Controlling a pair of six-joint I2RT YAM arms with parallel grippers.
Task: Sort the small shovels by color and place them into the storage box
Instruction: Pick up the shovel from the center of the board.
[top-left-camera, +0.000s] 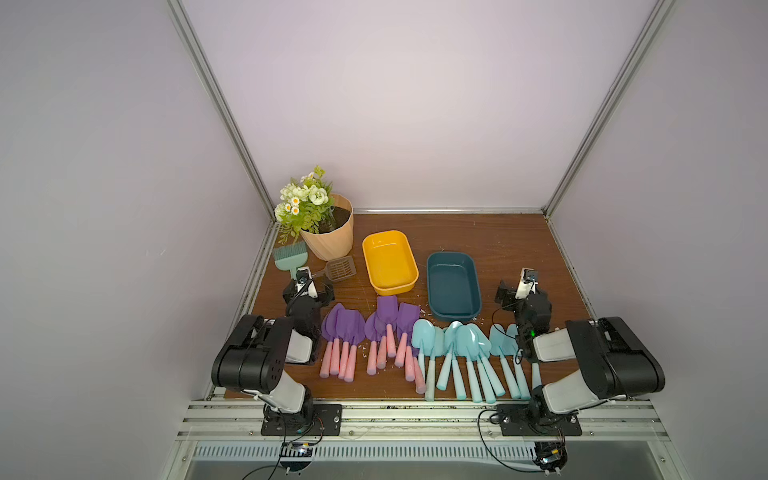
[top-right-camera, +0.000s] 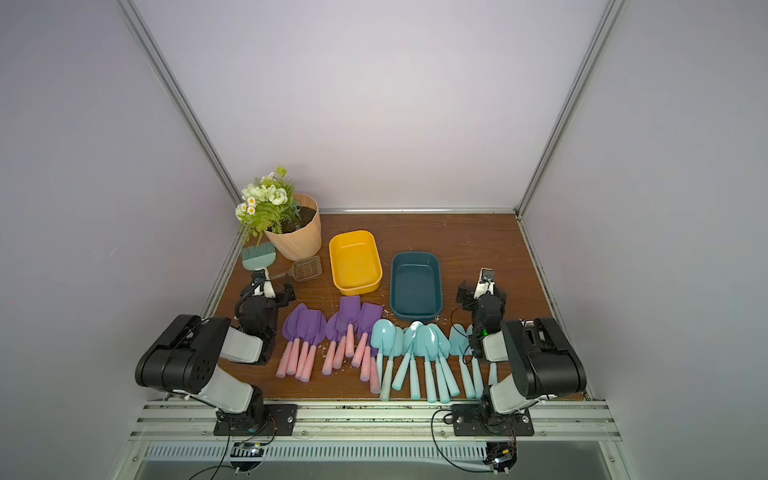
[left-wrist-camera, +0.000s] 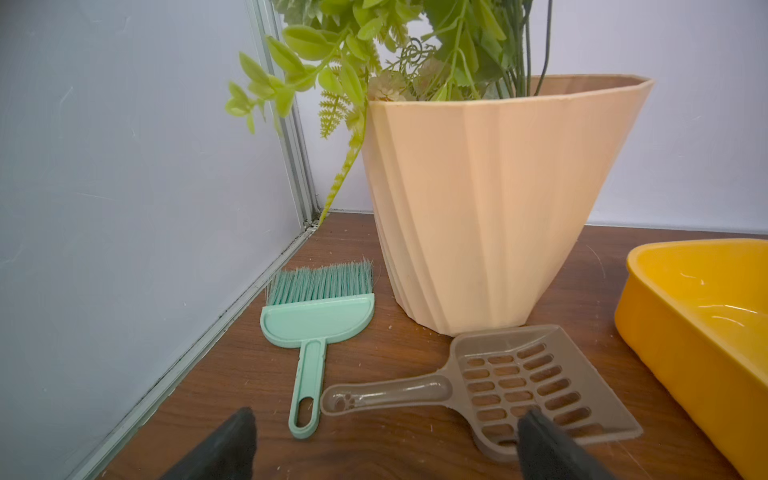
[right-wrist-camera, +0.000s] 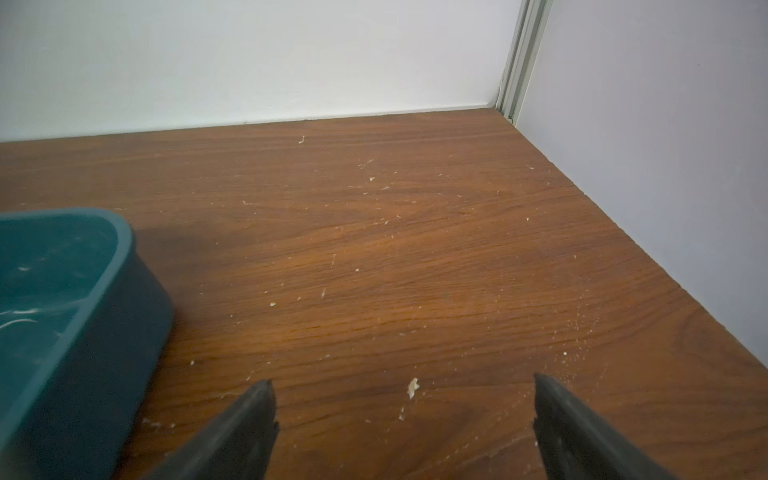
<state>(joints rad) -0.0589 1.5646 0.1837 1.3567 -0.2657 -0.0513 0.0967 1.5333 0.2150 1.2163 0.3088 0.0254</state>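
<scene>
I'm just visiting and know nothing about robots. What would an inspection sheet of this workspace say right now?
Surface: wooden table, scattered pale crumbs.
Job's things: purple shovels with pink handles and light blue shovels lie grouped along the near edge; yellow box and dark teal box hold no shovels.
Clutter: flower pot, green brush, brown slotted scoop, all in the far left corner.
Grippers: left gripper and right gripper open, holding nothing.
Cables: black cables loop at the arm bases.
Surroundings: plain pale walls, aluminium frame.
</scene>
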